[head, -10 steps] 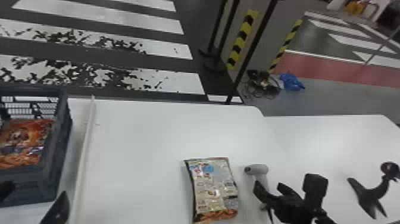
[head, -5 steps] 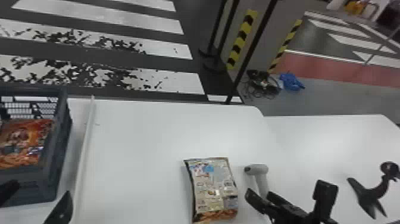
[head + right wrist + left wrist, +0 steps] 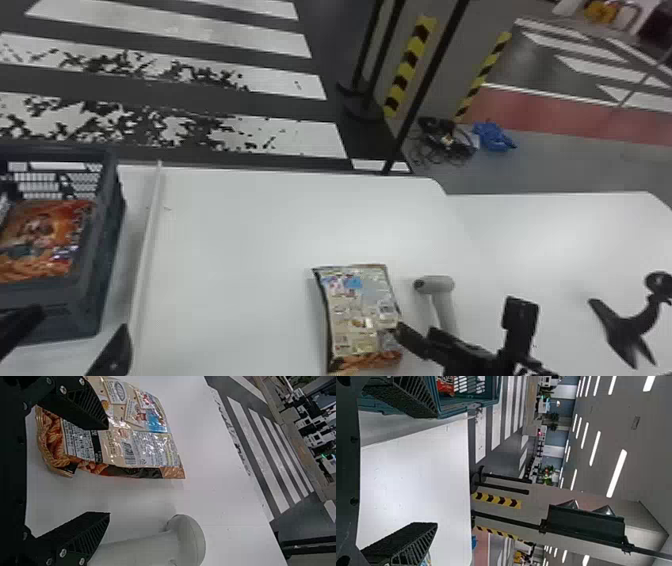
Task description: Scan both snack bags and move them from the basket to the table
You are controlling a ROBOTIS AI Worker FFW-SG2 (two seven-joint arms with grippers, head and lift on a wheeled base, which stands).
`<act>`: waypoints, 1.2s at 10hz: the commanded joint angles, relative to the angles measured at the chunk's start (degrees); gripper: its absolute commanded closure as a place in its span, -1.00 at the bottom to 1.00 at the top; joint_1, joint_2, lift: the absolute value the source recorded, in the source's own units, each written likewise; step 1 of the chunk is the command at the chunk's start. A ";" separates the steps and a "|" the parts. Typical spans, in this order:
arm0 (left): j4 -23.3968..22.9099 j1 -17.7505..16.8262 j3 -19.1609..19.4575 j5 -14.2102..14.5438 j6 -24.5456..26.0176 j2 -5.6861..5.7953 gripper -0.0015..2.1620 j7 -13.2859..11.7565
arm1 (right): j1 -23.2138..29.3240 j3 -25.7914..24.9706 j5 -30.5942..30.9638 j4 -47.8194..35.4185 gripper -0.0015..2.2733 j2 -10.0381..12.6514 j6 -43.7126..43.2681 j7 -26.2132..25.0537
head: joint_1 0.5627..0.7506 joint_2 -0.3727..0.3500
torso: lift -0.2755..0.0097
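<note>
Left gripper (image 3: 82, 320) and right gripper (image 3: 460, 317) both stand wide open and empty, one right finger (image 3: 89, 407) over a snack bag (image 3: 352, 310) on the white table (image 3: 240, 240), near the handheld scanner (image 3: 435, 284). Orange snack bag (image 3: 42, 240) lies inside the basket (image 3: 102, 265).

The head view's left edge cuts off part of the basket (image 3: 102, 265).

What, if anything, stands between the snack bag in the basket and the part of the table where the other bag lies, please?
The basket's right wall stands beside that snack bag, and beyond it a long white strip runs along the table. The snack bag would probably need lifting over both.
</note>
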 commanded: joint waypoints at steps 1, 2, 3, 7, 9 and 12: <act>-0.24 0.09 0.07 -0.10 0.44 0.07 -0.99 -0.09 | -3.31 0.71 1.77 4.04 -0.85 -0.07 0.65 2.04 | 0.41 -0.86 | 0.24; -0.24 0.18 0.07 -0.10 0.44 0.24 -0.99 -0.09 | -4.80 0.71 2.04 6.24 -0.85 -0.16 0.65 3.71 | 0.41 -0.82 | 0.24; -0.15 0.18 0.25 -0.10 0.79 0.24 -0.99 -0.09 | -6.03 0.80 2.65 7.82 -0.85 -0.25 0.65 4.94 | 0.41 -0.80 | 0.24; 0.38 -1.40 0.16 -0.10 3.08 -0.02 -0.99 -0.09 | -7.79 1.68 5.29 8.70 0.98 -0.60 3.46 7.13 | 0.41 -0.75 | 0.24; 0.90 -1.75 0.07 -0.10 3.08 -0.20 -0.99 -0.09 | -6.91 1.41 4.50 7.12 0.98 -0.42 3.11 7.40 | 0.41 -0.73 | 0.24; 0.99 -1.75 0.07 -0.01 3.08 -0.20 -0.99 -0.09 | -4.19 0.01 1.60 -1.41 0.98 0.28 7.15 4.76 | 0.41 -0.72 | 0.24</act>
